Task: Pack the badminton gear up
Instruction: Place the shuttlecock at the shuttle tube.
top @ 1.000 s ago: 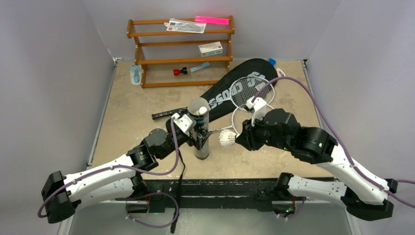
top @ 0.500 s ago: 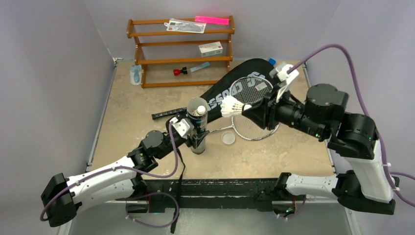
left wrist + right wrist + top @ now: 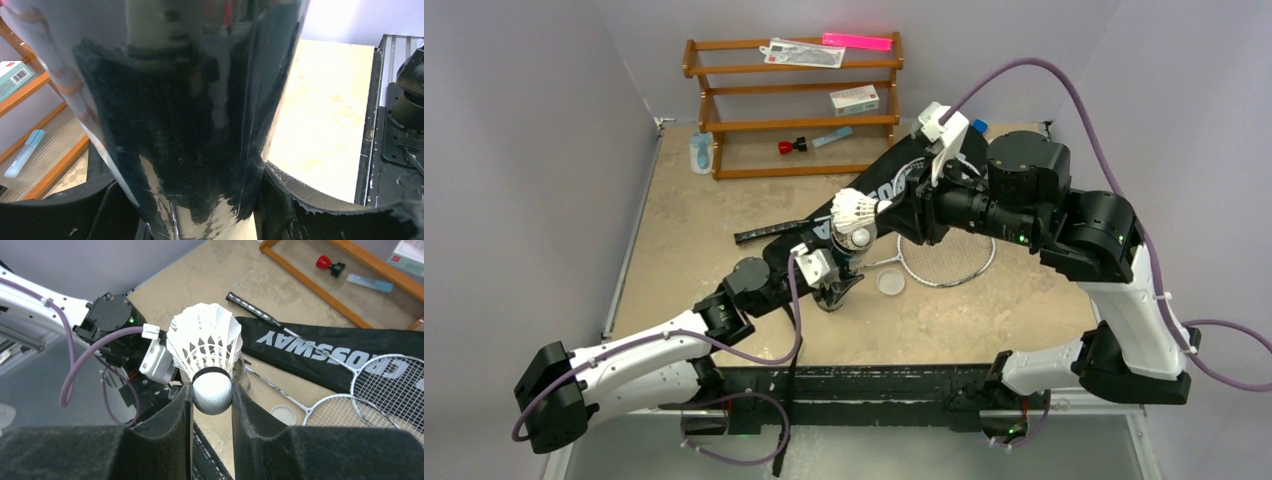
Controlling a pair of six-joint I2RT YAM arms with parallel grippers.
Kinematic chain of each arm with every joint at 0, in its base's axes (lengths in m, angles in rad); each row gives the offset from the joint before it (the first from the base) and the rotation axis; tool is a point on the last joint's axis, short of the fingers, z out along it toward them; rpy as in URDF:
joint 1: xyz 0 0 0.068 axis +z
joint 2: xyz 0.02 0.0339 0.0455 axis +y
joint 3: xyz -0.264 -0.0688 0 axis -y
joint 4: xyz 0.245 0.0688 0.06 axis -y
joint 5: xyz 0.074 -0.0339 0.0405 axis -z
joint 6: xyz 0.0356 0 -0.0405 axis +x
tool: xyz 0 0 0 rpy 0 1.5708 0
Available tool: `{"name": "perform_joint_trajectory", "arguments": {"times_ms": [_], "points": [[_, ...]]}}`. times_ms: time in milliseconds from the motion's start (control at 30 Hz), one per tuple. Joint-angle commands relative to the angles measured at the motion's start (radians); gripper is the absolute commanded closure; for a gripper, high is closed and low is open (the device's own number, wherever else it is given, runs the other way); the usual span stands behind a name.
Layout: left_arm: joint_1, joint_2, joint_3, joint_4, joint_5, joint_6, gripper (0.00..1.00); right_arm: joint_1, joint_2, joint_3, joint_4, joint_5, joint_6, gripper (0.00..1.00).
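A dark cylindrical tube (image 3: 844, 264) stands upright near the table's middle. My left gripper (image 3: 831, 290) is shut on its lower part. In the left wrist view the tube (image 3: 190, 100) fills the frame, pressed between both fingers of the left gripper (image 3: 192, 200). My right gripper (image 3: 879, 214) is shut on the round cork of a white feather shuttlecock (image 3: 854, 212), held just above the tube's mouth. In the right wrist view the shuttlecock (image 3: 205, 345) sits in the right gripper (image 3: 212, 396), feathers pointing away. Two silver rackets (image 3: 385, 385) (image 3: 340, 412) lie partly on the black CROSSWAY bag (image 3: 320, 347).
A small white round cap (image 3: 889, 283) lies on the table right of the tube. A racket head (image 3: 944, 262) lies under my right arm. The brown wooden rack (image 3: 794, 122) stands at the back with a white box (image 3: 854, 99) and a pink strip (image 3: 857, 41).
My right arm lifted the shuttlecock off the table and swung it left, over the tube's mouth. My left gripper closed on the tube, lower down.
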Motion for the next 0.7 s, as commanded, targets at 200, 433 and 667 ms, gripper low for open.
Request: {"name": "perform_joint_trajectory", "arguments": {"times_ms": [200, 433, 667], "points": [[0.002, 0.036, 0.066, -0.053, 0.041, 0.021, 0.46, 0.004, -0.065, -0.041, -0.049, -0.065, -0.001, 0.98], [0.001, 0.046, 0.071, -0.054, 0.059, 0.019, 0.46, 0.004, -0.085, -0.070, -0.069, -0.044, 0.003, 0.98], [0.002, 0.046, 0.074, -0.056, 0.078, 0.019, 0.46, 0.005, -0.080, -0.088, -0.067, -0.043, 0.002, 0.98]]}}
